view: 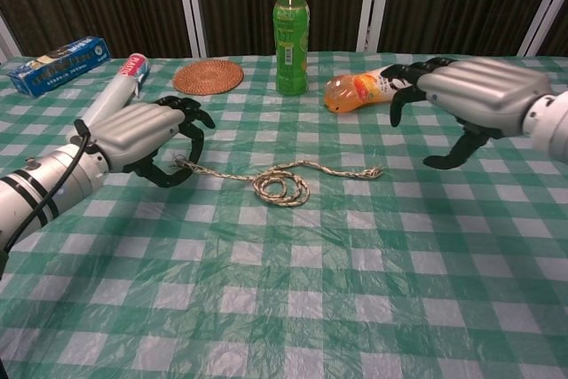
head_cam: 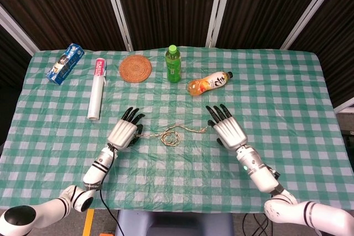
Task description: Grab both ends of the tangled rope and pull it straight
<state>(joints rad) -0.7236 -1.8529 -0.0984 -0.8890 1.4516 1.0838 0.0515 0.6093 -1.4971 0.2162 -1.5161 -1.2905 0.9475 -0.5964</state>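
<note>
While left hand (view: pixel 146 135) pinches the rope's (view: pixel 282 182) left end, the coiled middle lies on the tabletop (view: pixel 355 290). Right hand (view: pixel 470 95) hovers with fingers spread, empty, near the free right end; should drop onto that tip, pinch firmly, then draw outward.

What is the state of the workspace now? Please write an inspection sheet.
Surface: table under a green-checked cloth.
Job's things: rope lies coiled in the middle, both ends stretched out flat.
Clutter: green bottle upright; orange bottle lying; woven coaster; white roll; blue box.
Hands: left hand holds the rope's left end; right hand open, above the cloth near the right end, not touching.
Cables: black cable along the left forearm.
Surroundings: dark panelled wall.
</note>
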